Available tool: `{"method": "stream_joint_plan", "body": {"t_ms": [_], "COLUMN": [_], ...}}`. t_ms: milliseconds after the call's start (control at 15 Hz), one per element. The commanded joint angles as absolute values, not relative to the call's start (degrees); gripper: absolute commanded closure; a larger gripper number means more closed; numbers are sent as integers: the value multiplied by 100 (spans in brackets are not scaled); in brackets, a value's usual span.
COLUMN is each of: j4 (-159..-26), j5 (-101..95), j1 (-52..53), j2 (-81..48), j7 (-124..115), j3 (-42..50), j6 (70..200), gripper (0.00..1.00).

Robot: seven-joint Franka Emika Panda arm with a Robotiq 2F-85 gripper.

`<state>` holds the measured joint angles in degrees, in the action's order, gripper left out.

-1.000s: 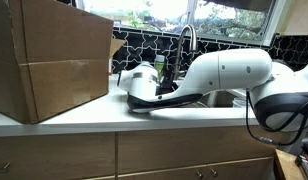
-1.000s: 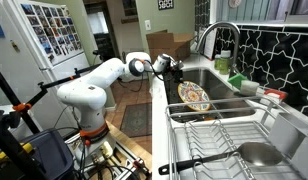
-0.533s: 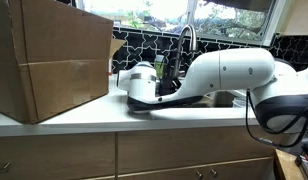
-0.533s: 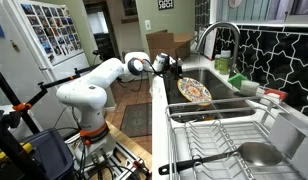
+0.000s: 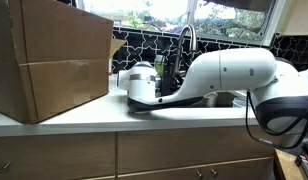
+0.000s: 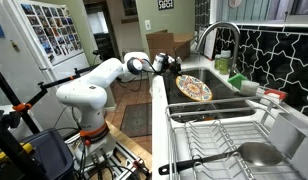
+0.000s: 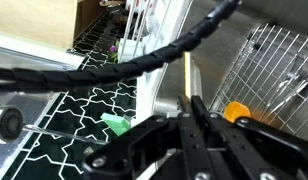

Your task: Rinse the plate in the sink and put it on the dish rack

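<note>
The gripper (image 6: 174,70) is clamped tight on the rim of the plate (image 6: 195,90). The plate hangs tilted over the sink (image 6: 222,95), in the middle of an exterior view. Only the thin edge is pinched, so the plate could slip out, fall into the sink and crack. Water would make it more slippery. It could also bump the faucet (image 6: 218,36) above it. I see a wire rack and some utensils in the sink. The dish rack (image 6: 209,128), lower in the picture, holds a shiny spoon (image 6: 249,155) at the lower right.
</note>
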<state>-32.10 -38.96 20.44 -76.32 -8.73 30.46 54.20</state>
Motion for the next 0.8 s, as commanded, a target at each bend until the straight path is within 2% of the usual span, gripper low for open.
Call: {"method": "stream_joint_plan", "body": {"t_ms": [0,733], "j4": [-3291,-3202], "j5": [-4154,-4162], "j1": [2106,2102], "j2": [-7767,-7785], "j7": [-767,-795], "j3": [3267,3308], "j6": [5080,5107], "gripper": [98,98]}}
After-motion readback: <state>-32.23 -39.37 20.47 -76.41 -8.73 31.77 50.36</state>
